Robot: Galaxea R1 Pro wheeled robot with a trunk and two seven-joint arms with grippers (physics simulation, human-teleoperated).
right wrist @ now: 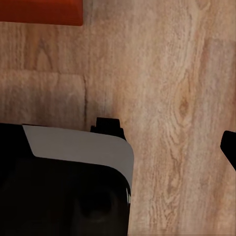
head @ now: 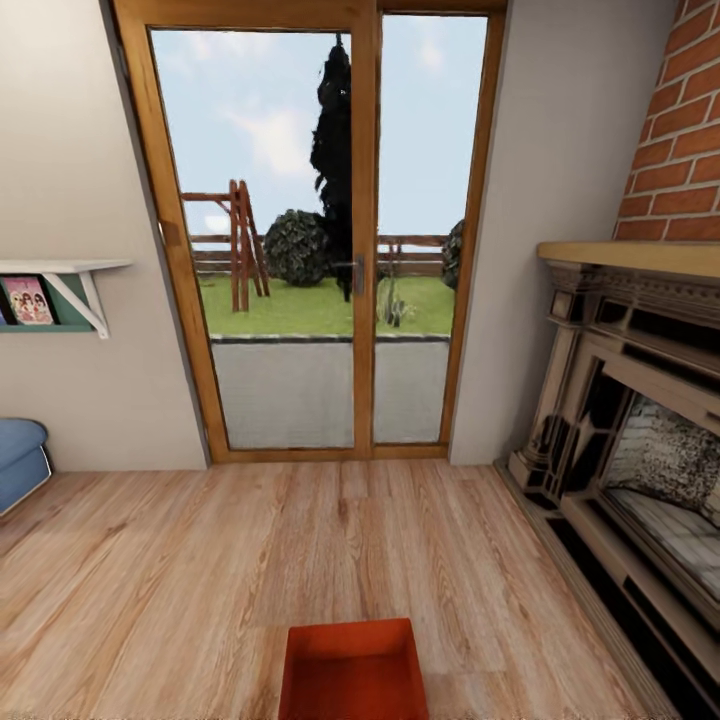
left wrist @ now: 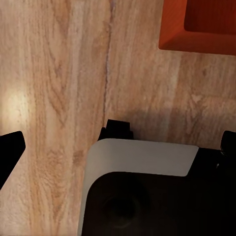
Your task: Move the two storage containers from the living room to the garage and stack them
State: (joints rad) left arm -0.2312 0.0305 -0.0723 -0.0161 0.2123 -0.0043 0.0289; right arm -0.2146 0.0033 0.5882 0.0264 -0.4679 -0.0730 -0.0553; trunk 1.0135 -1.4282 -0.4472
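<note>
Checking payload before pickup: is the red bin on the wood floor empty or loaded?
Empty as far as shown. The head view looks into the red bin, upright on the wood floor, and shows only bare inner walls and bottom; its near end is cropped.

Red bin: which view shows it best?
Head view: the bin sits on the wood floor, open top and three walls visible, near edge cut off. Left wrist view catches one corner; right wrist view just an edge strip.

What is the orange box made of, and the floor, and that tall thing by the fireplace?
The storage container looks like smooth matte plastic: one even red-orange colour, thin straight walls, no grain. The floor looks like light wood planks, with visible grain, knots and seams between boards. The column above the fireplace looks like red brick with pale mortar lines.
</note>
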